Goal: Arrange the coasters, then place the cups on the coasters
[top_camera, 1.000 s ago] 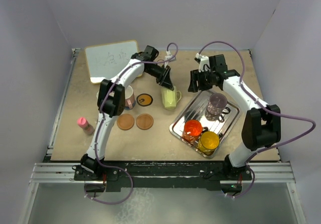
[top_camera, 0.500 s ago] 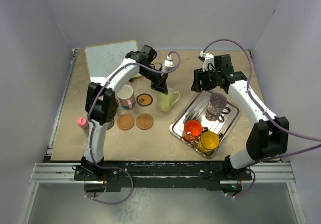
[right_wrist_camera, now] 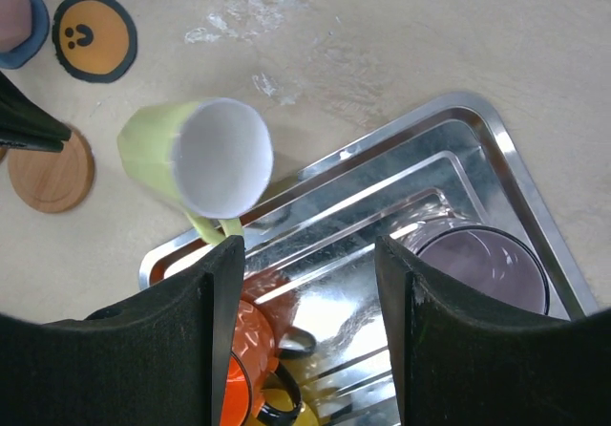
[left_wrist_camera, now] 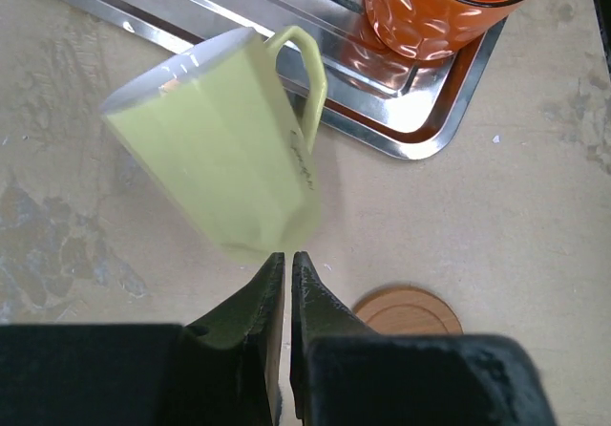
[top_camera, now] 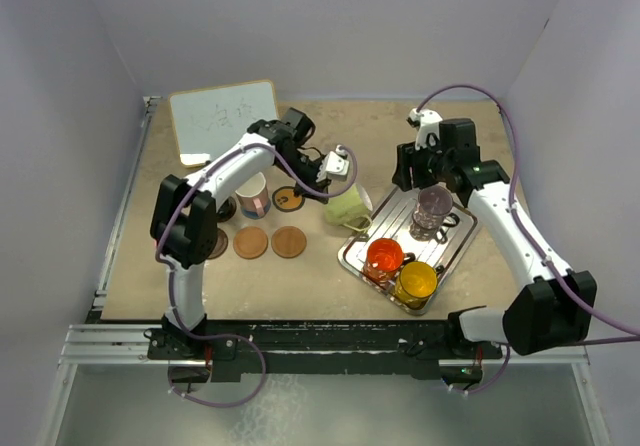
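Left claw [left_wrist_camera: 287, 271] is pressed together on nothing. The green mug [left_wrist_camera: 220, 159] lies tipped and blurred just past its tips, on the desk [left_wrist_camera: 496, 235] at the tray [left_wrist_camera: 410, 139] rim, ungripped, while the right claw [right_wrist_camera: 304, 249] hangs spread and empty over the tray. Step in hand, as I read it, is getting this mug onto a coaster, since the smiley coaster [right_wrist_camera: 94, 34] and a tan coaster [right_wrist_camera: 52, 178] are bare. Next, the left claw should spread, take the mug by rim or handle, right it and seat it centred.
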Controlling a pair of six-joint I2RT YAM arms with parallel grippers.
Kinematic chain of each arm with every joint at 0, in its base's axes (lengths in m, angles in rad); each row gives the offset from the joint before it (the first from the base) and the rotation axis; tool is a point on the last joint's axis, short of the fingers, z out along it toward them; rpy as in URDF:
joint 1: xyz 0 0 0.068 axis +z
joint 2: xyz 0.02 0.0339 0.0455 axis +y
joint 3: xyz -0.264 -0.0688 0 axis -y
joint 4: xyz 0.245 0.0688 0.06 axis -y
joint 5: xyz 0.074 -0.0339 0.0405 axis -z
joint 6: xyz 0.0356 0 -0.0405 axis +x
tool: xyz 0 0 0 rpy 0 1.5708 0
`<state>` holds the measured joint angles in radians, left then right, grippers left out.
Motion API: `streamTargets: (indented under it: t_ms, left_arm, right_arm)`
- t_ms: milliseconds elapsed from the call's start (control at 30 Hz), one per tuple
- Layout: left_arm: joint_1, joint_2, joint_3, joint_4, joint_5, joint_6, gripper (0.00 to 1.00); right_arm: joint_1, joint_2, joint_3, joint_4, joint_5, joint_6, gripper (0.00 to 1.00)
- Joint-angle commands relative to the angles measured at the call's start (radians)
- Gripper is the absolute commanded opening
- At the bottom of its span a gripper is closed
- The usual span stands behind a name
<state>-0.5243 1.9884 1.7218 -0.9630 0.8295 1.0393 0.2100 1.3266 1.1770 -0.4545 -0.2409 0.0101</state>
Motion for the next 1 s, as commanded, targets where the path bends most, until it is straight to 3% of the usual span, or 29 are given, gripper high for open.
streamTargets:
  t_ms: [0, 133, 333, 467, 733, 967]
  left_arm:
    - [-0.021, -0.036, -0.006, -0.008, -0.013, 0.083, 0.03]
    - [-0.026, -0.053, -0.014, 0.034, -0.015, 0.035, 0.03]
    - [-0.026, -0.12, -0.153, 0.324, -0.06, -0.146, 0.03]
    - [-0.026, -0.132, -0.21, 0.434, -0.092, -0.224, 0.14]
    - [-0.026, -0.186, -0.278, 0.451, -0.087, -0.259, 0.32]
    - [-0.026, -0.25, -0.334, 0.446, -0.078, -0.261, 0.41]
  right_arm:
    - [-0.003, -0.035, -0.025, 0.051, 0.033, -0.021, 0.6]
    - [-0.003, -0.02, -0.041, 0.059, -0.011, -0.016, 0.6]
    - [-0.003, 0.066, -0.006, 0.064, -0.088, -0.054, 0.61]
    - [-0.003, 0.157, 0.034, 0.043, -0.181, -0.043, 0.64]
    - [-0.006, 0.363, 0.164, 0.037, -0.309, -0.137, 0.74]
    - [-0.009, 0.492, 0.248, -0.056, -0.442, -0.18, 0.76]
